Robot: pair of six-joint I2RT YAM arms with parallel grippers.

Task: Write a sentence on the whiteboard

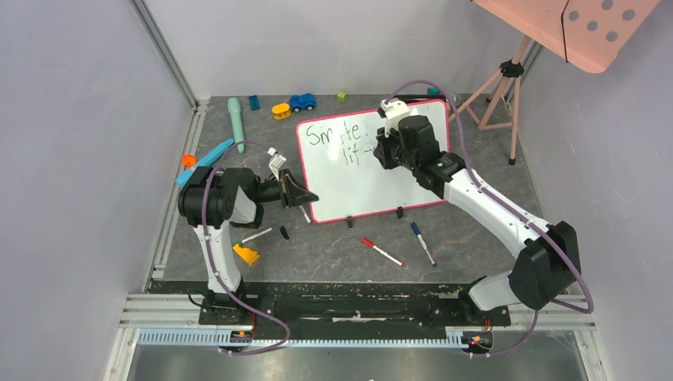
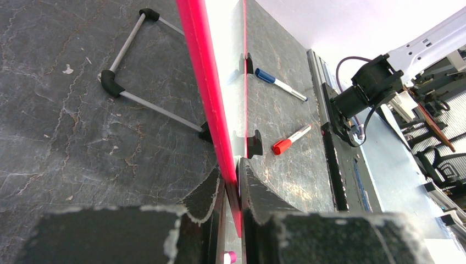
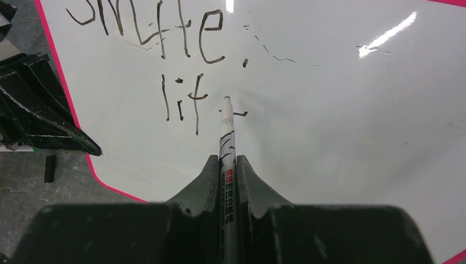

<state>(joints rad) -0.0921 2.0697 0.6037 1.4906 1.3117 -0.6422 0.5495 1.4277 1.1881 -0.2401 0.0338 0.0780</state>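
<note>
The left fingers [image 2: 206, 192] clamp the edge of the pink-framed glossy white whiteboard [image 1: 357, 182], and the right fingers [image 3: 200, 184] grip a slim white marker [image 3: 226, 137], tip beside the black handwritten words [image 3: 196, 104].

Left arm [image 1: 213, 208] folded low, wrist level, reaching right; we see the left claw [image 2: 231, 179] pinched tight on the whiteboard [image 1: 357, 178] frame. Right arm [image 1: 492, 202]: elbow bent low, forearm stretched forward-left. We note the right claw [image 3: 226, 165] closed around a marker [image 3: 226, 129].
</note>
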